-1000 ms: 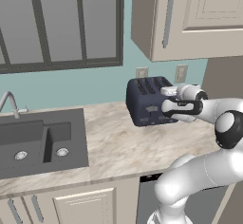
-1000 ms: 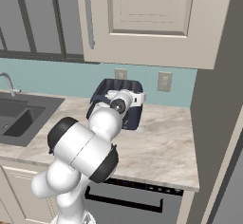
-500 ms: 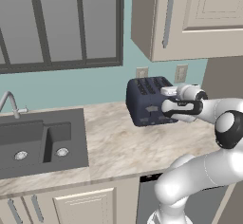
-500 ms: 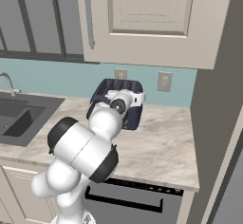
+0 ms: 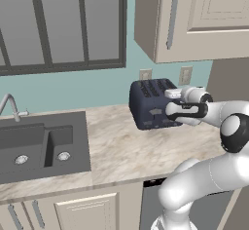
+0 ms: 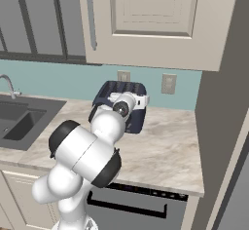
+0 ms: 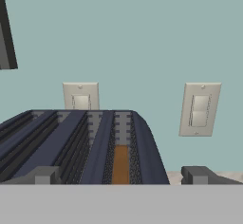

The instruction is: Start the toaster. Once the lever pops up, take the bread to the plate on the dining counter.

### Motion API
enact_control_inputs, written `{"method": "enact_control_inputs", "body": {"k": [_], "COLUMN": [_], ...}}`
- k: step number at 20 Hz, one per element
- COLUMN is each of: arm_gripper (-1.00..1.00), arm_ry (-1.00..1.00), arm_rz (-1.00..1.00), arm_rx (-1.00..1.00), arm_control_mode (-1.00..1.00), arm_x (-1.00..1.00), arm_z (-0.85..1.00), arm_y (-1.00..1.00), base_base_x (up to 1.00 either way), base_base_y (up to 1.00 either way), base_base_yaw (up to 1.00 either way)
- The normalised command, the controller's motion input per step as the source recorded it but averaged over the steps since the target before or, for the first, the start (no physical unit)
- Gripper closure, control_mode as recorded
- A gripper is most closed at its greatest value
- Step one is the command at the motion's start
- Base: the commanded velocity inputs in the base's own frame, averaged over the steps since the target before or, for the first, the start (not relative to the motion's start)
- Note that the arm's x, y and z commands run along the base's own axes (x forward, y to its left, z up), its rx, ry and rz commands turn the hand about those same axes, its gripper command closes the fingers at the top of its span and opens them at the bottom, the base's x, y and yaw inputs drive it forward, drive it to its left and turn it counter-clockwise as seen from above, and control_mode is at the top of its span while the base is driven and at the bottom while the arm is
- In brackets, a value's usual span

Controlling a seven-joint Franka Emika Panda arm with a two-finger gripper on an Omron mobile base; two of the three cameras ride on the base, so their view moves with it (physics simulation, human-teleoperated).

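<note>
Nothing had moved since the earlier frames: arm, gripper and toaster held the same positions in both base views.

Nearest the camera in the hand view, the gripper (image 7: 121,175) stood with its jaws fully apart and nothing between them; the two dark fingertips (image 7: 45,174) rose at either side of the lower edge. In the left base view the gripper (image 5: 171,108) sat against the front face of the toaster (image 5: 150,103), near its upper edge, with the hand roughly level and pointing toward the back wall.

Directly beyond the fingertips lay the top of the toaster, its slots running lengthwise away from the gripper toward the wall. The bread (image 7: 120,165) sat low in the rightmost visible slot, showing as a narrow tan-brown strip, its long edge parallel to the slot and almost centred between the fingertips. The slice was therefore ahead of and slightly below the gripper, not yet raised for a grasp.

The lever itself could not be made out in any view; judged from the hand's position, it lay on the front face below the gripper, and the arm was holding still, waiting for it to pop up.

Farthest back, two wall plates (image 7: 198,108) sat on the teal backsplash behind the toaster.
</note>
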Motion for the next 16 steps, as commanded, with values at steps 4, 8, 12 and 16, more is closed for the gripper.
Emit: {"method": "enact_control_inputs", "body": {"k": [4, 8, 12, 16], "arm_gripper": [-1.0, -1.0, -1.0, -1.0], "arm_ry": [0.0, 0.0, 0.0, 0.0], "arm_rz": [0.0, 0.0, 0.0, 0.0], "arm_rx": [0.0, 0.0, 0.0, 0.0], "arm_control_mode": [-1.0, -1.0, -1.0, -1.0], "arm_x": [0.0, 0.0, 0.0, 0.0], "arm_z": [0.0, 0.0, 0.0, 0.0], "arm_y": [0.0, 0.0, 0.0, 0.0], "base_base_x": [0.0, 0.0, 0.0, 0.0], "base_base_y": [0.0, 0.0, 0.0, 0.0], "base_base_yaw": [0.0, 0.0, 0.0, 0.0]}}
